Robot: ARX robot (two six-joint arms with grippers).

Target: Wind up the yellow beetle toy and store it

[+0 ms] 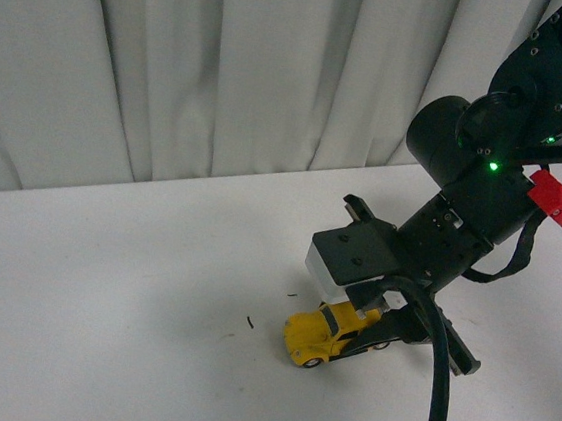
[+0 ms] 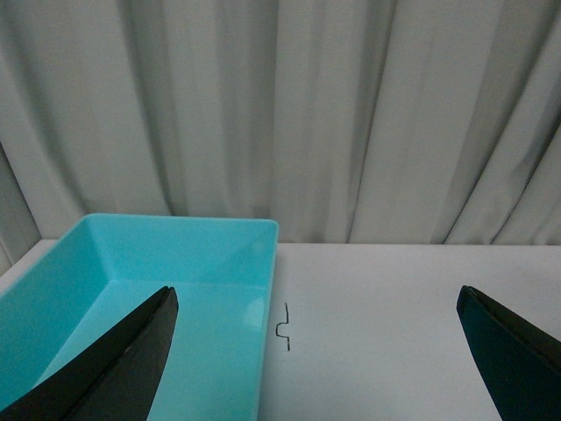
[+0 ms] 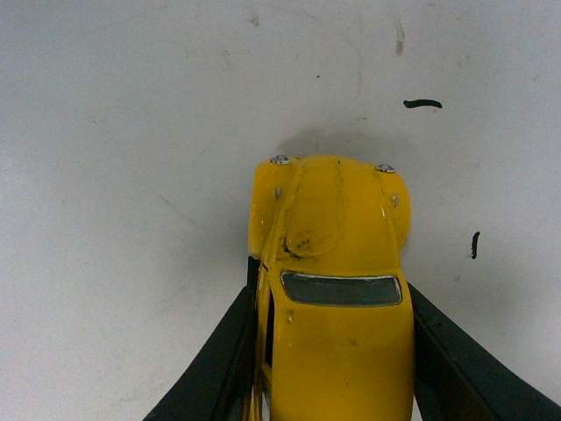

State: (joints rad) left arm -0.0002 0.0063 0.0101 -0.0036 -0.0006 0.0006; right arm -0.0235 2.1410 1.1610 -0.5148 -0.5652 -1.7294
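The yellow beetle toy point(image 1: 326, 336) stands on the white table point(image 1: 111, 293) at the right, its hood pointing left and toward me. My right gripper point(image 1: 374, 326) is shut on its rear half. In the right wrist view the toy point(image 3: 337, 289) fills the lower middle, with the black fingers point(image 3: 223, 360) pressed against both its sides and its hood sticking out past them. My left gripper point(image 2: 316, 303) is open with nothing between its fingers, hanging over the table beside a turquoise bin point(image 2: 131, 289). The left arm is out of the front view.
The turquoise bin is open-topped and shows nothing inside. A small bent black line is drawn just outside its wall. Little black specks point(image 1: 249, 320) mark the table near the toy. A pale curtain point(image 1: 226, 64) hangs behind the table's far edge.
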